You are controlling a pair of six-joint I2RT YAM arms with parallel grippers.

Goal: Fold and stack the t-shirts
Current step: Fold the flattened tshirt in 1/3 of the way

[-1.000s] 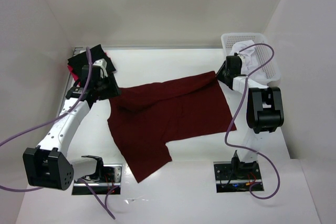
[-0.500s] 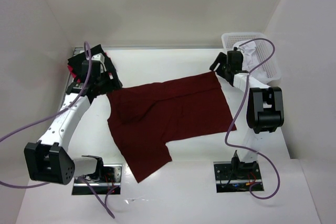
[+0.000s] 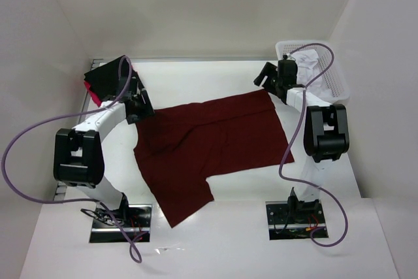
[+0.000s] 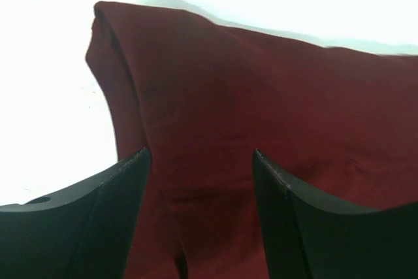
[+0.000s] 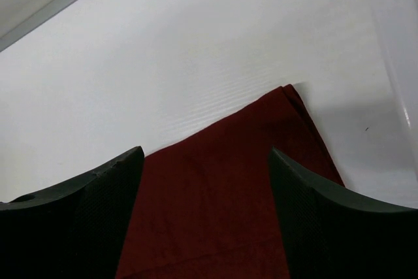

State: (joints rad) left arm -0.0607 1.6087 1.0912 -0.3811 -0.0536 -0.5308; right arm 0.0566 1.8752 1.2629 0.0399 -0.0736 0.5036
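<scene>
A large dark maroon t-shirt [image 3: 212,142] lies spread on the white table, one sleeve pointing toward the near edge. My left gripper [image 3: 142,104] hovers open at its far left corner; in the left wrist view the gripper [image 4: 199,155] has maroon cloth [image 4: 261,96] below it and nothing pinched. My right gripper [image 3: 264,78] stands open just beyond the far right corner; the right wrist view shows this gripper [image 5: 206,151] above that corner [image 5: 287,115]. A folded black t-shirt [image 3: 108,75] lies on a pink one [image 3: 91,94] at the far left.
A white slotted basket [image 3: 334,73] holding crumpled white cloth [image 3: 313,63] stands at the far right, next to the right arm. White walls close in the table on three sides. Purple cables loop from both arms.
The right gripper has let go of the shirt's far right corner and drawn back; that corner now lies flat. The left gripper has opened at the left corner and the left arm has folded in.
</scene>
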